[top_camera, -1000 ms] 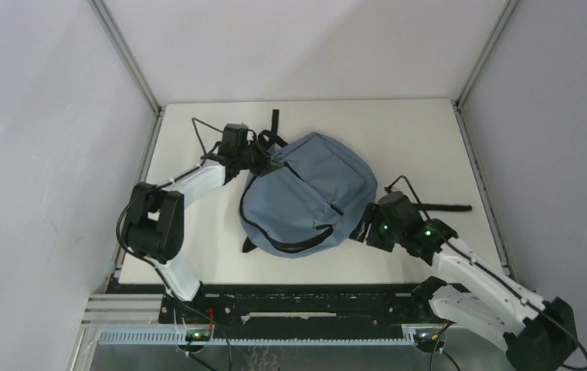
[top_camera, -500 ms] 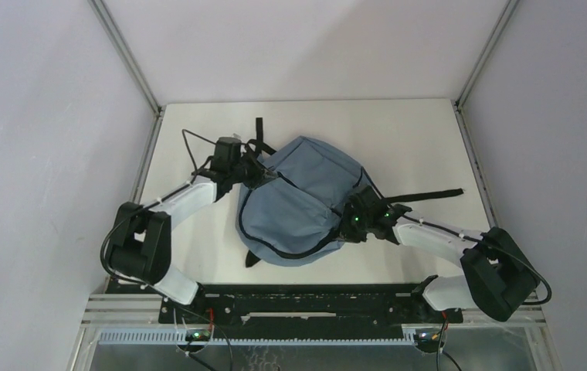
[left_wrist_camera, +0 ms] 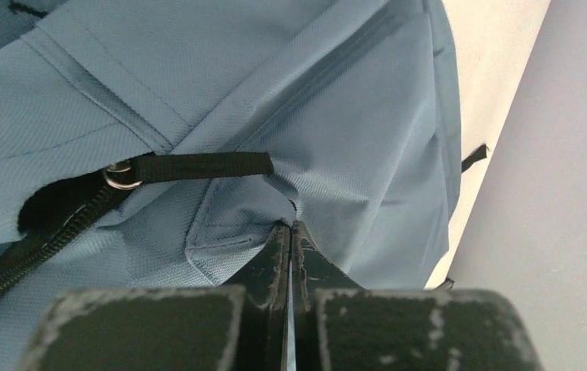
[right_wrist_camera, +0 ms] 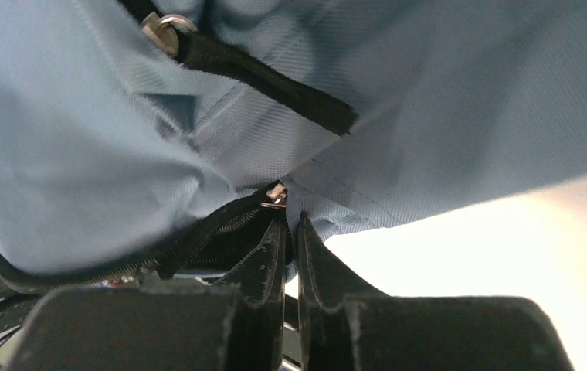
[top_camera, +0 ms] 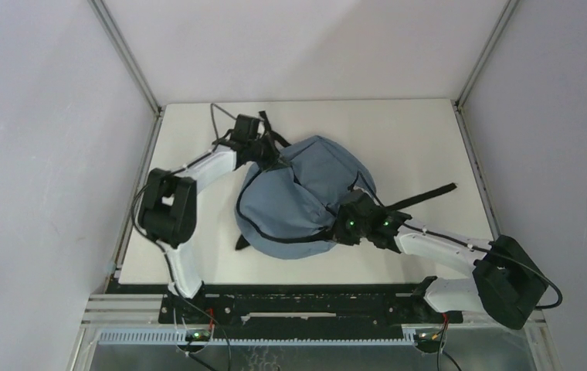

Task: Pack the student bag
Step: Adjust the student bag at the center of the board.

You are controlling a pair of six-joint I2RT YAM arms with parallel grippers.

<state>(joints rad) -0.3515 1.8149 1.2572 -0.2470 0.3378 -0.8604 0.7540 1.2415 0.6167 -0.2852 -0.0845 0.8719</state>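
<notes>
Left gripper: I see it pinched shut on student bag fabric, far-left edge.
Right gripper: nearly closed on the bag's near-right edge, beside zipper pull.

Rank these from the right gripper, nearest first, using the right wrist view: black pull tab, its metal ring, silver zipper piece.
1. Silver zipper piece, right at the right gripper tips.
2. Black pull tab, higher up on the student bag.
3. Metal ring, top left, at the tab's far end.
</notes>
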